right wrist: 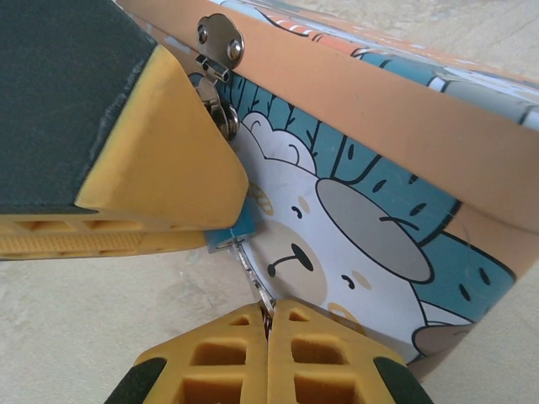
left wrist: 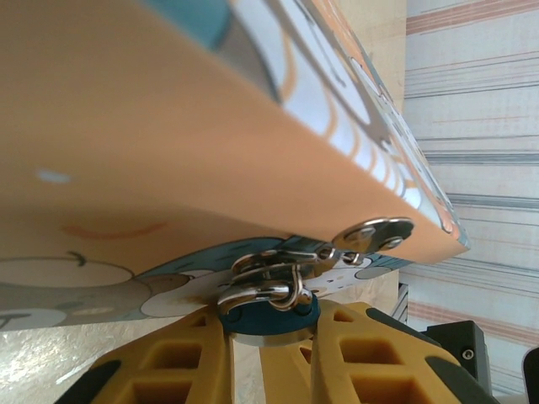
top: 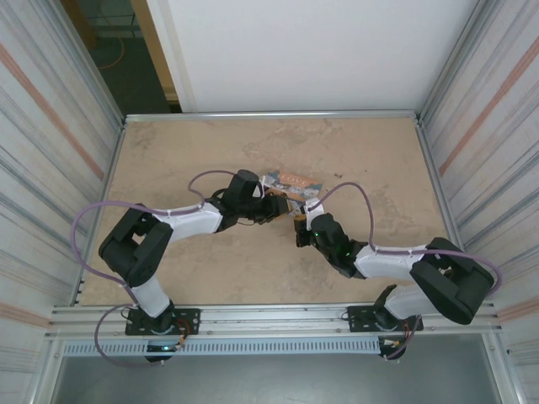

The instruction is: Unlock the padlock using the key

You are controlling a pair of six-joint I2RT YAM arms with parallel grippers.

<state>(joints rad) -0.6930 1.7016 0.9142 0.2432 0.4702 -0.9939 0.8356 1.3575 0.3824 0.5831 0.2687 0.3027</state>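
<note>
Two grippers at work, both mine, over the tan table [top: 210,151].

Orange tin [top: 290,183]: just above centre of the overhead frame. It has bear pictures on lid and side. Through the left wrist camera it slants across the upper half. Through the right wrist camera it runs from top centre down to lower right.

Left gripper [left wrist: 269,326]: comes at the tin's near side from the left of the overhead frame. Its yellow fingers stand low in the wrist frame, narrowly apart and pressed to either side of the padlock body. Clamped on it.

Right gripper [right wrist: 268,324]: comes in from the lower right overhead, at bottom centre of its own frame. Fingertips are pinched fully together on the key's end.

Padlock [right wrist: 234,227]: tiny, blue, hanging at the tin's front face just below the lid seam. It is mostly hidden behind my left finger at upper left of the right wrist frame.

Shackle [left wrist: 261,290]: thin, silvery, looped through the tin's hasp [left wrist: 375,231].

Key [right wrist: 251,273]: a silvery sliver running from my right fingertips up to the padlock's lower end. How deep it sits, I cannot tell.
</note>
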